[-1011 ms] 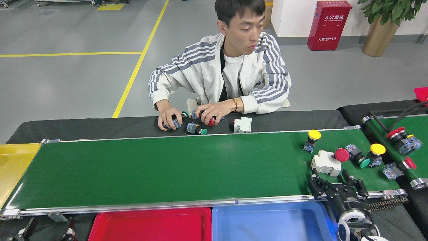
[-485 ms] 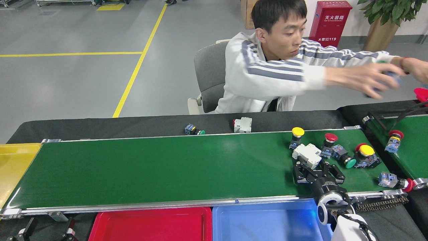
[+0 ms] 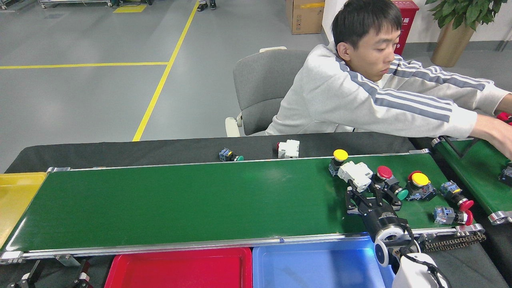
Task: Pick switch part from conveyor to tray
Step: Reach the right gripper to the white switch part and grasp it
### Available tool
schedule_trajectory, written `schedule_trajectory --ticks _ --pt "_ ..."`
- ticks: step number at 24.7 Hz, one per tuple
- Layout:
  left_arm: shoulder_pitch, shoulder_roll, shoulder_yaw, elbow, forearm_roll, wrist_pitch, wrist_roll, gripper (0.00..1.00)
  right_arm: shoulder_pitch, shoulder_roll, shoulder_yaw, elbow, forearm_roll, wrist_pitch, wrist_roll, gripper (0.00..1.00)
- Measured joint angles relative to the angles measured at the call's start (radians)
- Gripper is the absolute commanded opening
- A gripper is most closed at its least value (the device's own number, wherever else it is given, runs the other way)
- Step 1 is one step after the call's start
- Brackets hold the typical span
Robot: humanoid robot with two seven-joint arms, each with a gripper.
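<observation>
The floor (image 3: 80, 104) is smooth and grey, with yellow lines (image 3: 160, 86) painted on it. A grey chair (image 3: 262, 86) stands behind the black table (image 3: 120, 150). Far back there is a brown cardboard box (image 3: 305, 17), a red cabinet (image 3: 405, 24) and a green plant in a gold pot (image 3: 450, 44) by a white wall (image 3: 420, 20).

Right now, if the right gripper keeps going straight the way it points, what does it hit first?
Most likely the white breaker-style switch block. The right gripper points up the conveyor with open fingers just short of it. The red pushbutton lies close beside that line, though depth is hard to judge.
</observation>
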Motion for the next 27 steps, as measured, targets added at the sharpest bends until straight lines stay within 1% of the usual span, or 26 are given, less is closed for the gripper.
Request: schedule_trajectory --ticks 3,5,6,7,8,9,11,13,14,15,16,17,18,20,21,22,24,27 --pt "0.0 0.0 0.004 -0.001 0.0 0.0 0.0 1.0 0.126 -0.026 -0.016 -0.139 -0.007 -0.203 -0.009 0.01" --pt "0.0 0.0 0.006 -0.003 0.0 0.0 0.0 1.0 0.229 -0.054 -0.037 -0.216 -0.028 -0.359 -0.01 0.02" --pt "0.0 0.0 0.007 -0.004 0.0 0.0 0.0 1.0 0.284 -0.065 -0.045 -0.249 -0.039 -0.451 -0.011 0.11" --pt "0.0 0.0 0.008 -0.004 0.0 0.0 0.0 1.0 0.338 -0.07 -0.053 -0.273 -0.045 -0.52 -0.011 0.44" --pt "0.0 0.0 0.01 -0.004 0.0 0.0 0.0 1.0 0.379 -0.07 -0.061 -0.288 -0.048 -0.568 -0.011 0.79" --pt "0.0 0.0 0.011 -0.004 0.0 0.0 0.0 1.0 0.41 -0.07 -0.069 -0.294 -0.049 -0.597 -0.011 1.0" --pt "0.0 0.0 0.011 -0.005 0.0 0.0 0.0 1.0 0.436 -0.07 -0.083 -0.295 -0.049 -0.633 -0.011 1.0" --pt "0.001 0.0 0.012 -0.008 0.0 0.0 0.0 1.0 0.436 -0.065 -0.119 -0.296 -0.051 -0.648 -0.012 1.0" --pt "0.002 0.0 0.012 -0.008 0.0 0.0 0.0 1.0 0.436 -0.053 -0.138 -0.297 -0.05 -0.652 -0.014 1.0" --pt "0.002 0.0 0.012 -0.008 0.0 0.0 0.0 1.0 0.435 -0.022 -0.153 -0.299 -0.046 -0.635 -0.017 1.0" --pt "0.002 0.0 0.012 -0.008 0.0 -0.001 0.0 1.0 0.433 0.017 -0.157 -0.302 -0.035 -0.576 -0.017 1.0" --pt "0.002 0.0 0.012 -0.008 0.0 -0.001 0.0 1.0 0.429 0.052 -0.158 -0.304 -0.011 -0.497 -0.017 0.99" --pt "0.002 0.0 0.012 -0.008 0.0 -0.001 0.0 1.0 0.419 0.086 -0.158 -0.307 0.031 -0.395 -0.016 0.99" --pt "0.002 0.0 0.012 -0.008 0.0 -0.001 0.0 1.0 0.392 0.162 -0.146 -0.307 0.151 -0.157 -0.012 0.99" --pt "0.002 0.0 0.012 -0.008 0.0 -0.001 0.0 1.0 0.385 0.207 -0.116 -0.307 0.215 -0.028 -0.027 0.99" --pt "0.002 0.0 0.012 -0.008 0.0 -0.001 0.0 1.0 0.385 0.23 -0.08 -0.307 0.25 0.068 -0.04 0.99" --pt "0.002 0.0 0.012 -0.008 0.001 -0.001 0.0 1.0 0.385 0.236 -0.015 -0.307 0.274 0.204 -0.049 0.99" --pt "0.002 0.0 0.012 -0.009 0.001 -0.001 0.0 1.0 0.385 0.235 0.05 -0.307 0.282 0.325 -0.055 0.98"
